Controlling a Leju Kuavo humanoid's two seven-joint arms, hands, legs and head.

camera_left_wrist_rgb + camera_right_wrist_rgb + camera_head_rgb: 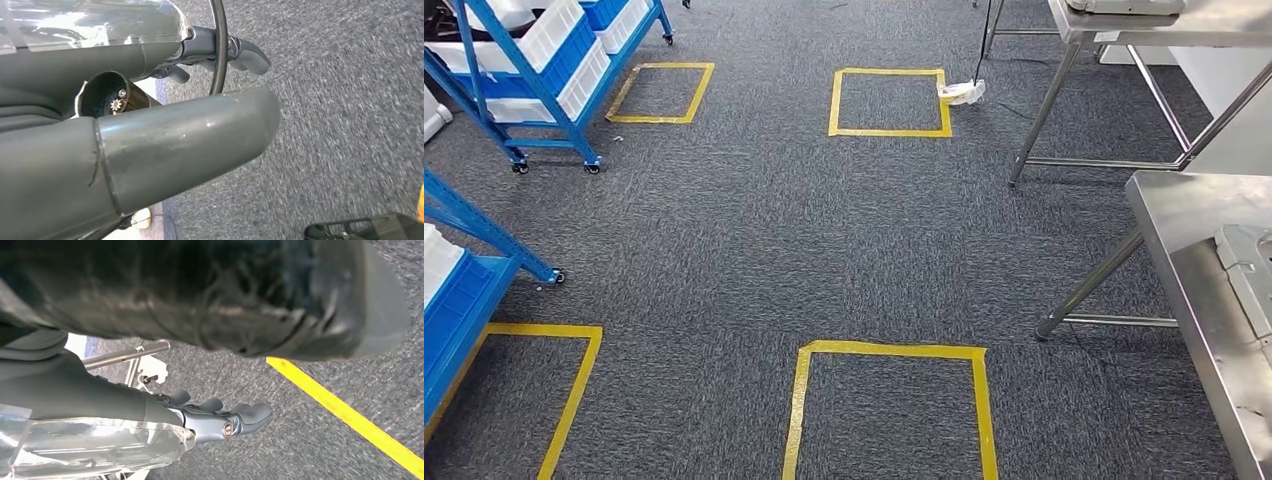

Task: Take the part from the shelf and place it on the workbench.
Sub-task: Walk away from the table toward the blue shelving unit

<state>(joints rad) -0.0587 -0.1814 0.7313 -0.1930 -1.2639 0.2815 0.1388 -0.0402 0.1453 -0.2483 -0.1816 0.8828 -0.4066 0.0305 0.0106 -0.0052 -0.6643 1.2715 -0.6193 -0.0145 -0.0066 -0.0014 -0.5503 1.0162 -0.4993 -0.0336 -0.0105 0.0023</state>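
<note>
Left hand [200, 100]: smooth grey thumb and darker fingers [247, 52] spread, nothing held. It hangs over the carpet [350, 125], which is a grey speckled loop pile.
Right hand [215, 417]: fingers extended, likewise empty, above the same carpet. A yellow tape line [345, 415] lies beside it.
Head view: yellow tape squares [889, 415] on the floor.
Blue metal shelf [544, 100] on castors stands to the left, with white plastic bins [589, 75].
Part: cannot tell which bin holds it.
Brushed steel workbench [1184, 215] stands to the right.
</note>
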